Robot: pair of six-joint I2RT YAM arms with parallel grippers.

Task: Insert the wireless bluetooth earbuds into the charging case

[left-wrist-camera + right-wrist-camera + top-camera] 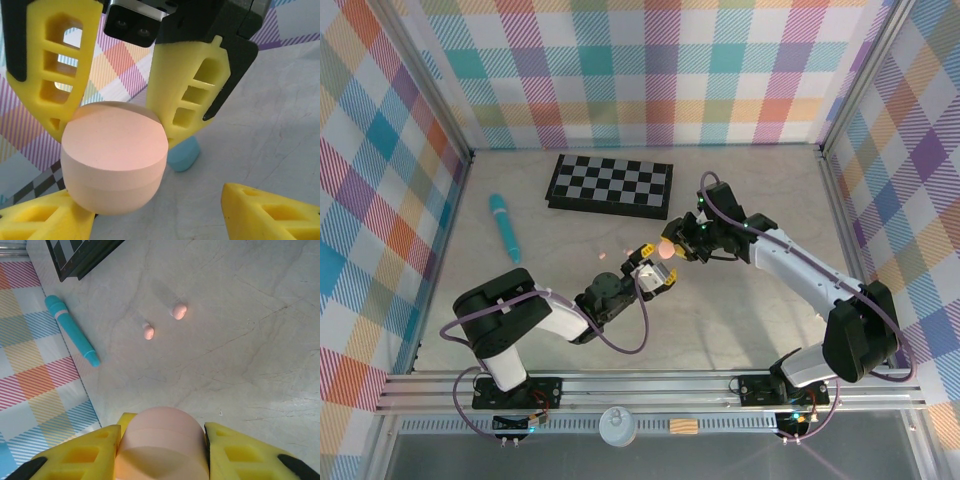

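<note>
Earbuds [178, 310] loose, right wrist; blue lump [184, 155] beside case [115, 150], left wrist.

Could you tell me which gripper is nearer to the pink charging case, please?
Right. The right gripper is closed on the pink charging case; the left gripper is close beside it, jaws open, not gripping.

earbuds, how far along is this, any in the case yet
Done: the right claw has the pink case clamped between its fingers. In hand: the left claw sits open at the case, whose lid looks shut. Left: both pink earbuds lie loose on the table; none is in, so opening the case and both insertions remain.
</note>
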